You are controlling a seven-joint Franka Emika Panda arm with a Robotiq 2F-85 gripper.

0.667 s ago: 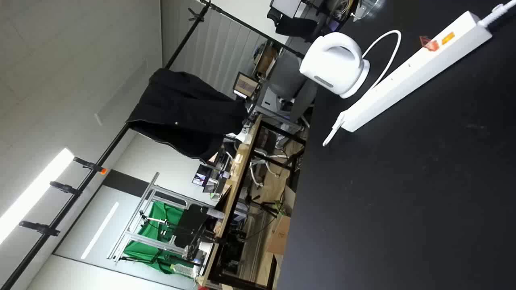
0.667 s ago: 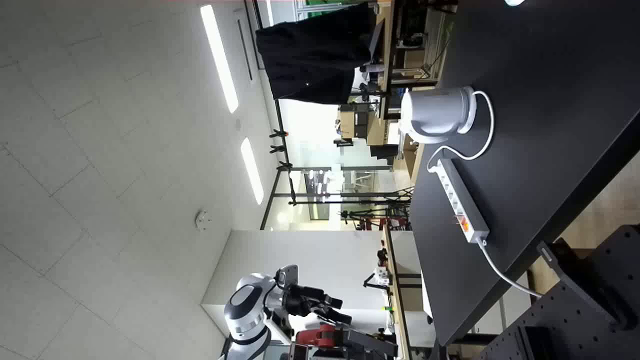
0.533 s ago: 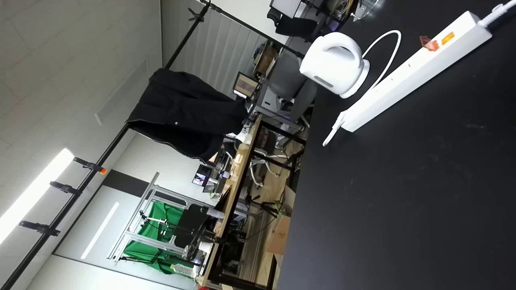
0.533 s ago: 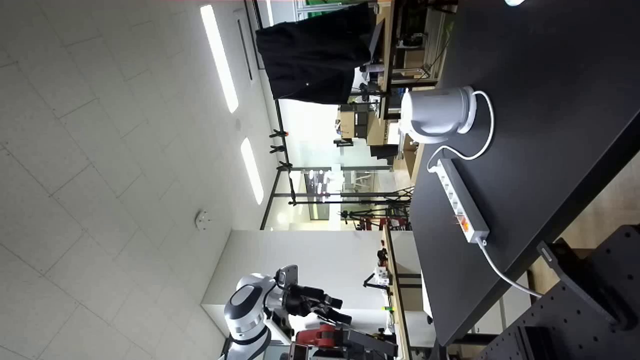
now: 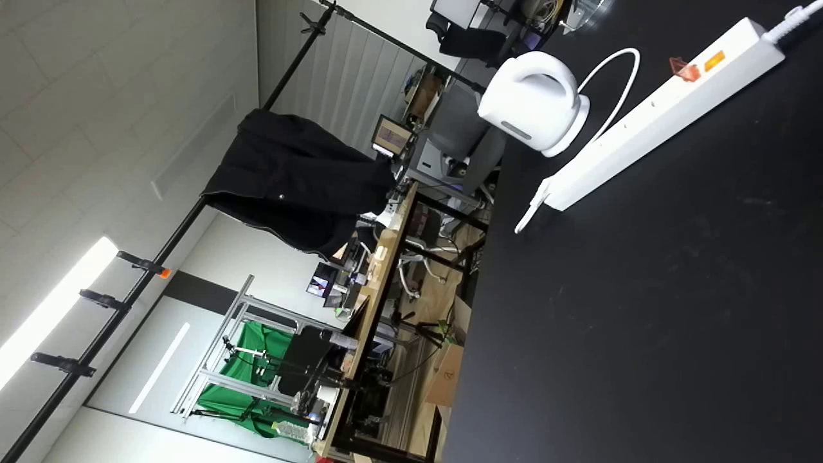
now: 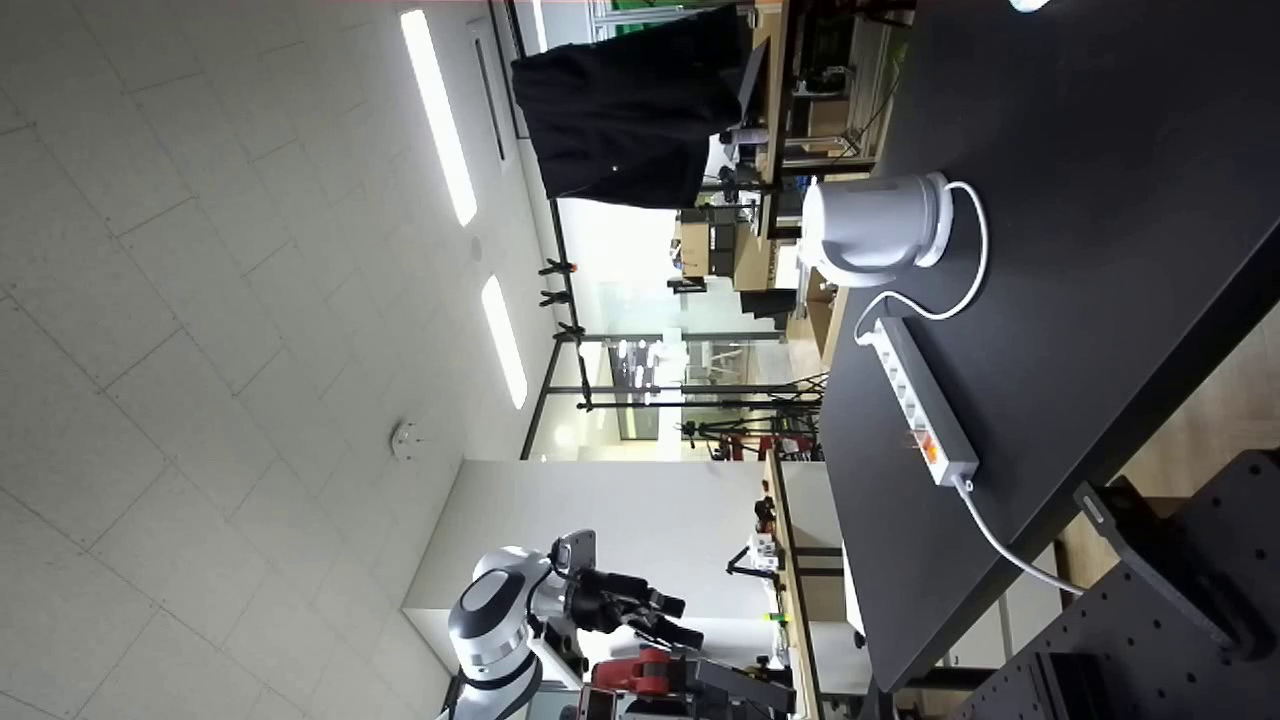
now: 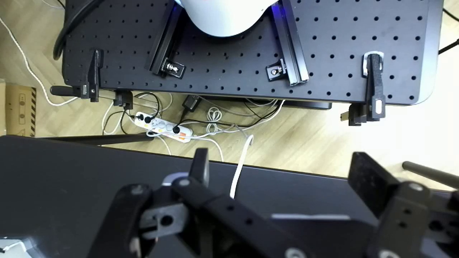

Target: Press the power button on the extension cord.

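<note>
The extension cord is a long white power strip lying on the black table in both exterior views (image 5: pixel 665 122) (image 6: pixel 935 405). Its power button is a small orange switch at the cable end (image 5: pixel 714 61) (image 6: pixel 931 452). A reddish translucent piece (image 5: pixel 687 69) stands beside the button. In the wrist view only a white cable (image 7: pixel 239 172) shows, crossing the table edge between my fingers; the strip's body and button are out of sight there. My gripper (image 7: pixel 283 172) is open and empty. It also shows in an exterior view (image 6: pixel 680 620), well above the table and apart from the strip.
A white kettle (image 5: pixel 533 106) (image 6: pixel 870 220) stands near the strip's far end, its cord running to the strip. A perforated black mounting board (image 7: pixel 229 68) with clamps lies across a gap from the table (image 7: pixel 89 179). Another power strip (image 7: pixel 163 126) lies on the floor.
</note>
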